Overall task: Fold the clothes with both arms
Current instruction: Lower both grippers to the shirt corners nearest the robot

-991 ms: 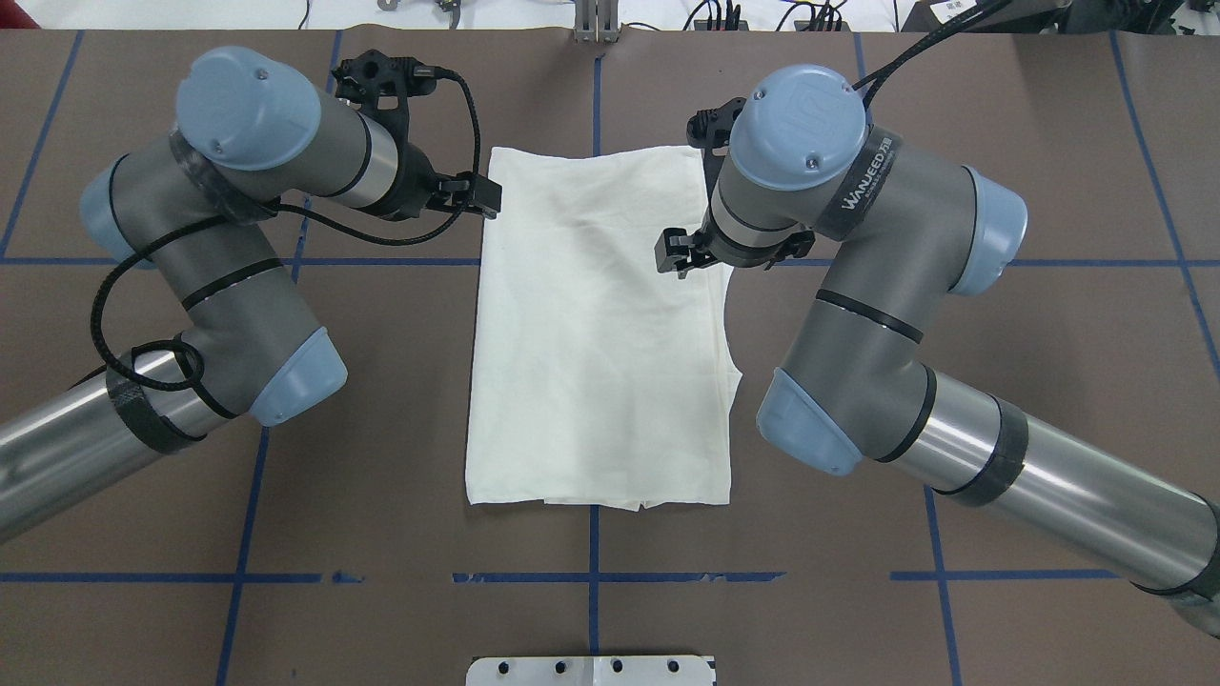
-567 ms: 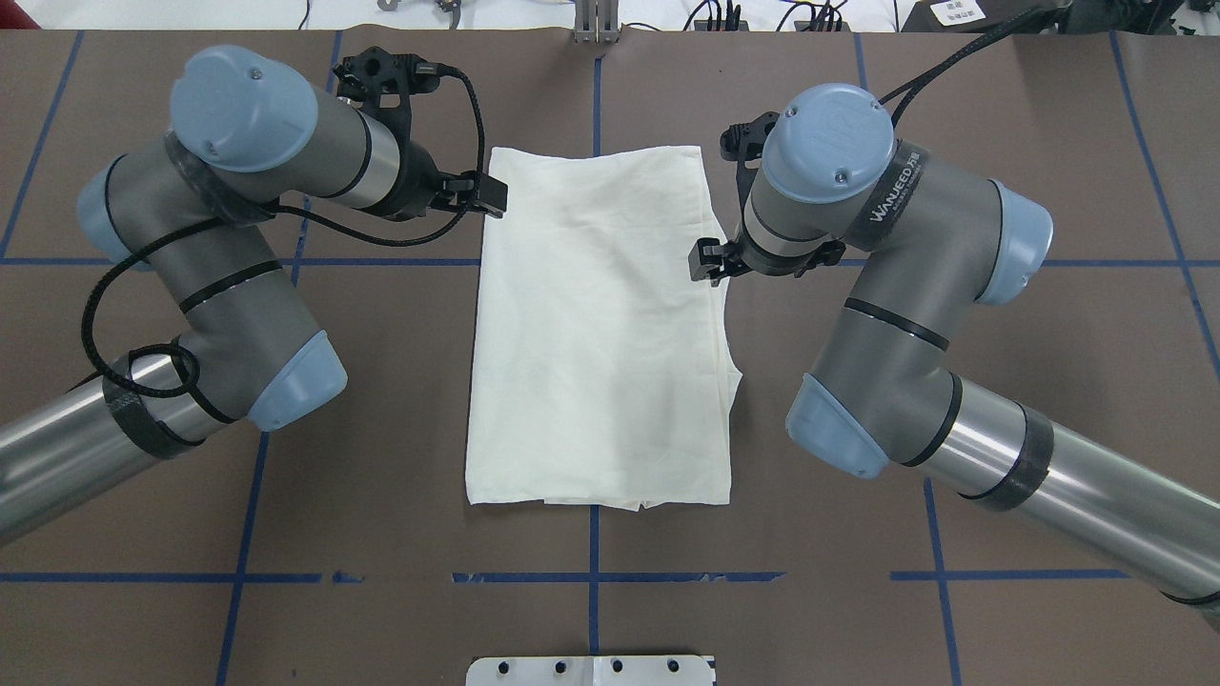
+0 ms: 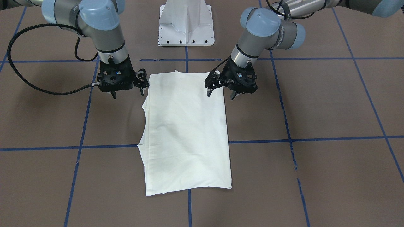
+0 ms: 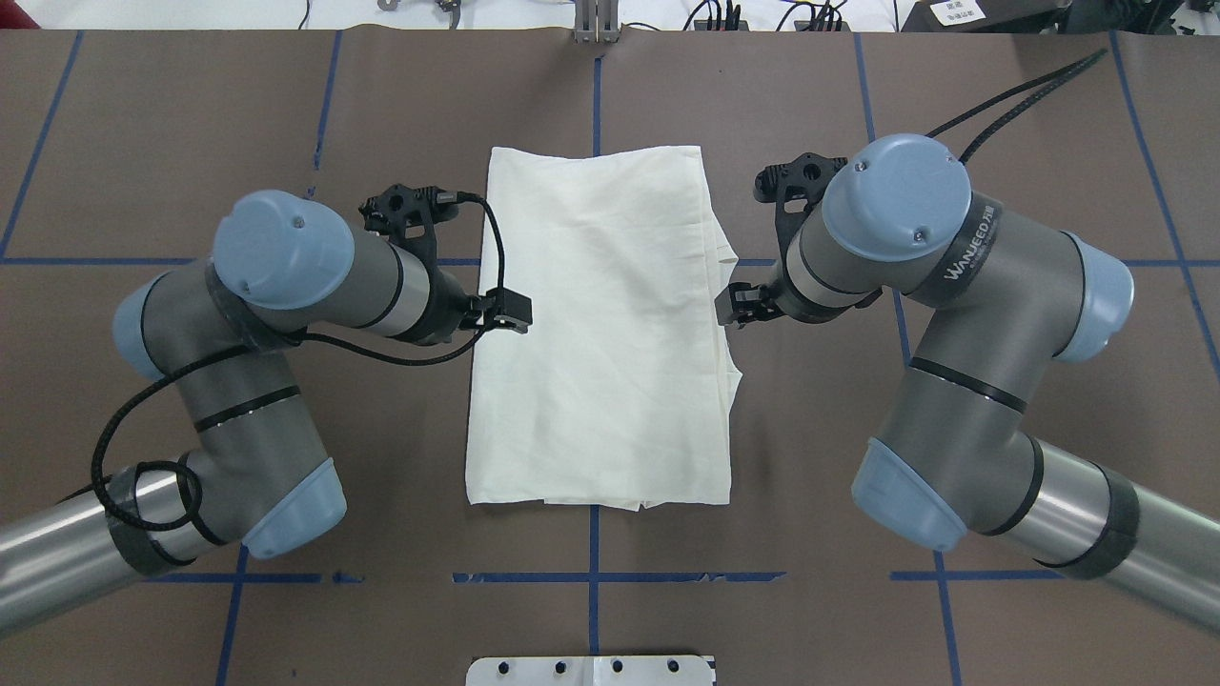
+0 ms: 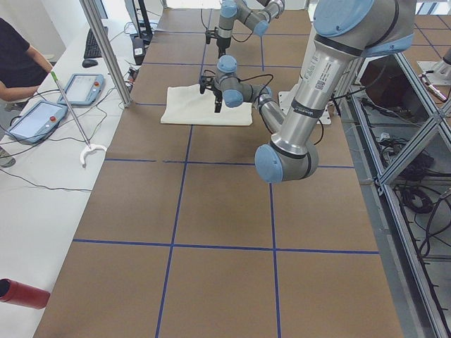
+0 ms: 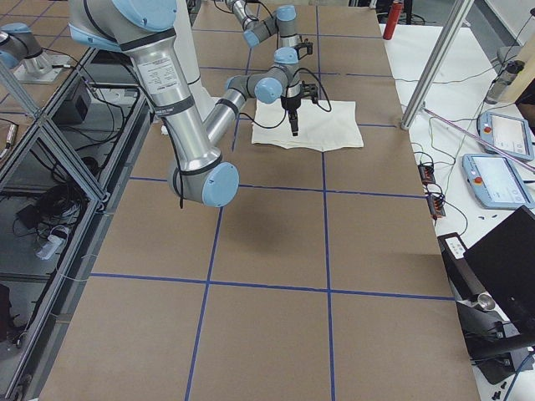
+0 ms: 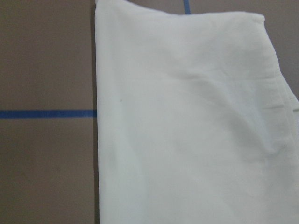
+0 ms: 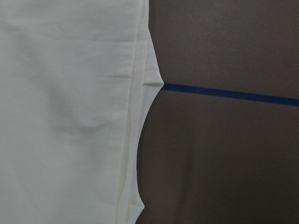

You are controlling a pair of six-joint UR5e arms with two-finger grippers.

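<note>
Cream T-shirt (image 3: 186, 132): folded oblong, plain side up, mid-table (image 3: 315, 110), brown surface on every side. Left gripper (image 3: 221, 93) spread astride one long edge; right gripper (image 3: 127, 92) spread, holding nothing, just beside the other.

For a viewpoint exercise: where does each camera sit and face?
Front-facing: across the table, facing robot; shirt, left arm, right arm, base.
Overhead: behind robot, looking down; both arms.
Left: table's left end, looking along it; left arm near.
Right: right end; right arm near.
Left wrist: down on shirt's edge; no robot.
Right wrist: likewise, other edge.
Shared: all show shirt.
</note>
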